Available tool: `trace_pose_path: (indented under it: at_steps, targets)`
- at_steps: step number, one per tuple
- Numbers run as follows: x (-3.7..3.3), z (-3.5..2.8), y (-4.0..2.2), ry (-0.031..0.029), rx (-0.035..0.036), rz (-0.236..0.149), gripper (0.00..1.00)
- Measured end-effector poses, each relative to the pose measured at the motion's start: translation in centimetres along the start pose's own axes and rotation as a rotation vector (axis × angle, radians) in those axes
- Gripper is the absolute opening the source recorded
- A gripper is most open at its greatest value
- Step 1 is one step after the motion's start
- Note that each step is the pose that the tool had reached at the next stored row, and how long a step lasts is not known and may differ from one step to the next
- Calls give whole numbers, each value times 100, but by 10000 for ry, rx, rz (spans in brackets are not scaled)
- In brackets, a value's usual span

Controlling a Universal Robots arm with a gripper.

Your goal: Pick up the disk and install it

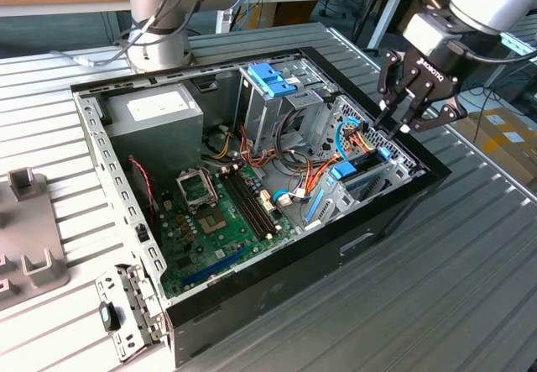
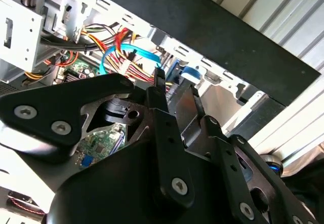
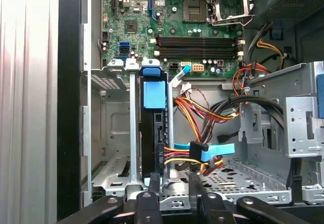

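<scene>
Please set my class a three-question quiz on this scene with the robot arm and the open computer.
1. True or false: the disk lies flat outside the computer case.
2. Where is the gripper in the exterior view? A) at the left, B) at the right, above the case's edge, C) on the floor.
3. Fill in: the tab on the disk's upper end is ____ in colour.

Key: 1 false, it stands on edge inside the case; 2 B; 3 blue.
</scene>
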State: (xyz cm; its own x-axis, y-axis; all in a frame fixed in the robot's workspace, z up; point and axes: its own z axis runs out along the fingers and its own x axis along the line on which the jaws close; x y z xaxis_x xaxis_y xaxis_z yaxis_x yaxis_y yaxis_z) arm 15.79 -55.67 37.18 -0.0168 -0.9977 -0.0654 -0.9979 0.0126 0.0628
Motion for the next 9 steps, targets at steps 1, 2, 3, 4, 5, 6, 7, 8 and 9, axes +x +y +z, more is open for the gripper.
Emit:
trace_pose_path:
  at_steps: [1, 2, 3, 4, 5, 6, 7, 8, 9]
  targets:
    - [-17, 1, 3, 1, 0, 1, 36]
    - [-33, 2, 7, 1, 0, 1, 36]
    - [-54, 4, 11, 0, 0, 1, 36]
    - [-80, 6, 17, 0, 0, 1, 36]
    - [-94, 7, 21, 0, 0, 1, 36]
    - [-112, 9, 24, 1, 0, 1, 36]
    - [-125, 10, 28, 1, 0, 1, 36]
    - [-130, 10, 32, 1, 0, 3, 36]
    - [-134, 11, 36, 0, 0, 2, 36]
